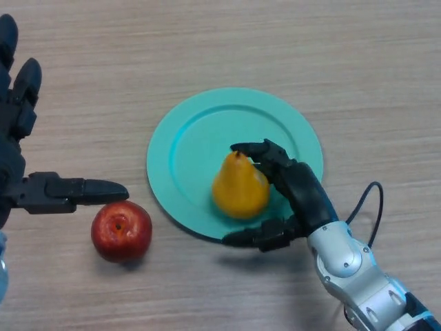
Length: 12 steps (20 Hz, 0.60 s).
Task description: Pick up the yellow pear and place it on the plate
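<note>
Right hand (298, 193) cupping yellow pear (239, 190) on teal plate (186, 138).

The far table (275, 41) is bare wood, open to either hand. The plate's (207, 124) left and far parts lie free. The apple (121, 230) sits just near-left of the plate, blocking that approach beside the left hand (41, 192).

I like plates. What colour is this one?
The plate is turquoise, seen in the head view.

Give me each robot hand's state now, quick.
Left robot hand: open, holding nothing, beside the apple.
Right robot hand: curled round the pear on the plate.
</note>
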{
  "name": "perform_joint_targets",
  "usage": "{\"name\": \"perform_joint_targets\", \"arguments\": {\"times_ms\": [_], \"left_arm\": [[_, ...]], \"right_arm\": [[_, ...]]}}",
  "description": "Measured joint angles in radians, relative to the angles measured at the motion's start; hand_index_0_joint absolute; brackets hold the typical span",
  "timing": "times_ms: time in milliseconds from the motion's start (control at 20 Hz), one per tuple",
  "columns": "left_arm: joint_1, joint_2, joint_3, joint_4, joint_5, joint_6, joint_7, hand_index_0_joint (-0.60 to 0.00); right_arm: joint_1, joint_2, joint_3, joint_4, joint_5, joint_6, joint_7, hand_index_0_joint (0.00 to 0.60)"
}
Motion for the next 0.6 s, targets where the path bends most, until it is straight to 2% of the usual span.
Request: {"name": "perform_joint_targets", "arguments": {"times_ms": [100,200,300,450,600], "left_arm": [[-0.005,0.000,-0.002,0.017,0.002,-0.026,0.001,0.000],[-0.006,-0.001,-0.004,0.040,0.004,-0.032,0.004,0.000],[-0.012,-0.001,-0.004,0.045,0.004,-0.033,0.008,0.000],[-0.018,-0.001,-0.005,0.078,0.005,-0.073,0.011,0.000],[-0.018,-0.002,-0.009,0.090,0.008,-0.074,0.011,0.000]], "right_arm": [[0.008,0.000,-0.012,-0.022,0.000,0.001,0.040,0.000],[0.014,0.001,-0.072,-0.117,0.000,0.011,0.067,0.000],[0.031,0.002,-0.170,-0.231,-0.002,0.020,0.094,0.000],[0.131,0.002,-0.295,-0.389,-0.067,0.053,0.221,0.000],[0.248,0.003,-0.368,-0.568,-0.066,0.147,0.326,0.000]]}}
